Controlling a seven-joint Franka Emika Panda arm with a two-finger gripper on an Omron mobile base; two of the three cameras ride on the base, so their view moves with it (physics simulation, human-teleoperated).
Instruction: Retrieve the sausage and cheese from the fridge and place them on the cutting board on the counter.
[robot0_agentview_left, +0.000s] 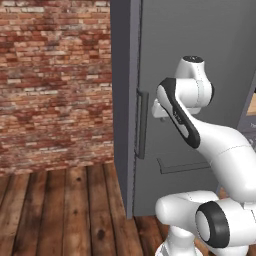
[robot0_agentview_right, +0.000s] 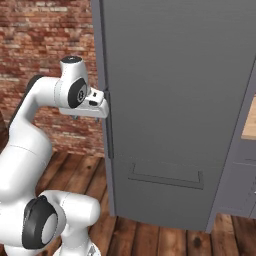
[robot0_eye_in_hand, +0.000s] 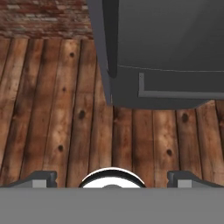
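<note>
The fridge (robot0_agentview_right: 175, 75) is a tall dark grey cabinet with its door shut, so the sausage and cheese are hidden. Its dark vertical bar handle (robot0_agentview_right: 107, 125) runs down the door's left edge. My gripper (robot0_agentview_right: 92, 112) hangs just in front of that handle at about its upper end, pointing down at the floor, not touching it. In the hand view the gripper (robot0_eye_in_hand: 112, 179) is open, with its fingertips (robot0_eye_in_hand: 43, 178) far apart and nothing between them; the handle (robot0_eye_in_hand: 113, 39) and the fridge (robot0_eye_in_hand: 175, 43) lie ahead. A strip of tan counter (robot0_agentview_right: 249, 125) shows at the far right. The cutting board is out of view.
A red brick wall (robot0_agentview_left: 55, 80) stands left of the fridge (robot0_agentview_left: 200, 40). Wooden floorboards (robot0_eye_in_hand: 52, 109) spread below and to the left, with free room there. A recessed drawer panel (robot0_agentview_right: 166, 177) crosses the fridge's lower front. Dark grey cabinet fronts (robot0_agentview_right: 240, 185) adjoin it on the right.
</note>
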